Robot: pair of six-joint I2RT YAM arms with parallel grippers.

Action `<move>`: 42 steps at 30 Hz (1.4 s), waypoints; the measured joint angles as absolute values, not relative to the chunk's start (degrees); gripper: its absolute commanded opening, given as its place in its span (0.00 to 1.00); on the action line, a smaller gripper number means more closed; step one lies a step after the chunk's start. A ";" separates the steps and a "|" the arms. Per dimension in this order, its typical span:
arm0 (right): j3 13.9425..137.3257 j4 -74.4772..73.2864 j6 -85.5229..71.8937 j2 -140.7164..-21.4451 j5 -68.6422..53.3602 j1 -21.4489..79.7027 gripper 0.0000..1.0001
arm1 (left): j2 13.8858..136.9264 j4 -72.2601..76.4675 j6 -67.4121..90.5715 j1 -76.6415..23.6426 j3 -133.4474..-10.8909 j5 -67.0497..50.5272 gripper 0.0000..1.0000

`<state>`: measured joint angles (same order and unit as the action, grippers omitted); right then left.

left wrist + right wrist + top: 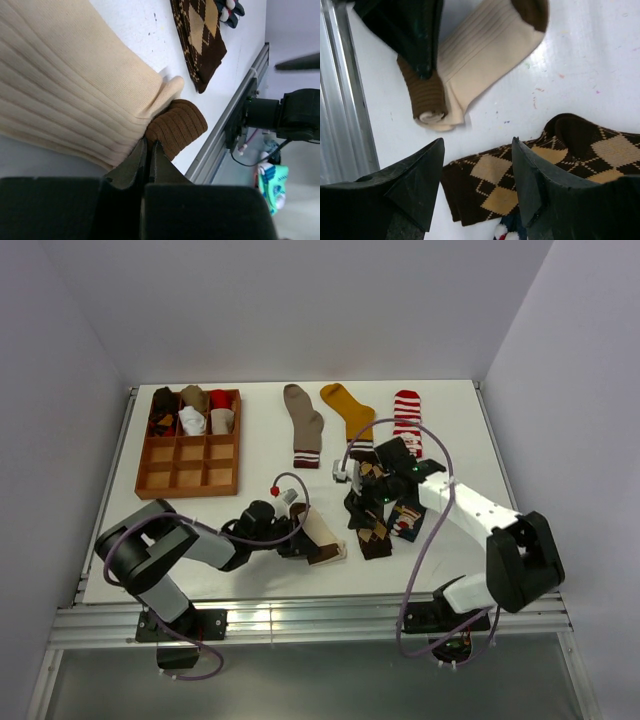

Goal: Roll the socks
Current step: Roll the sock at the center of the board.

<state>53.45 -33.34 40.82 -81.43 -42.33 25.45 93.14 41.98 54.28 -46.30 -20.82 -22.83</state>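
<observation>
Step in hand: rolling the cream ribbed fabric sock (pixel 65 85), whose brown cuff end is already curled. The left gripper (pixel 148 145) is closed, fingertips against that curl; whether fabric is pinched cannot be told. The right gripper (pixel 477 142) stands open, the brown argyle-diamond sock (pixel 492 180) beneath its fingers. The next move probably calls for the right fingers to steady the cream sock's loose end.

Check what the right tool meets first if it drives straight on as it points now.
Probably the brown argyle sock: its end lies between the open fingers of the right tool. Depth is unclear.
</observation>
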 measured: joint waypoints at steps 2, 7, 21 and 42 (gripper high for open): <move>49.71 -31.64 43.27 -78.37 -41.04 26.52 0.65 | 94.30 41.12 54.39 -45.08 -21.89 -25.63 0.00; 38.81 -24.36 46.37 -71.22 -34.87 34.70 0.67 | 96.88 38.06 54.85 -41.50 -24.43 -32.42 0.00; 26.11 -5.72 48.95 -62.96 -19.38 52.69 0.70 | 100.40 28.23 54.78 -37.98 -29.93 -40.36 0.00; 24.45 4.49 55.05 -72.97 -8.34 63.26 0.40 | 103.18 26.94 55.22 -36.03 -31.09 -45.78 0.00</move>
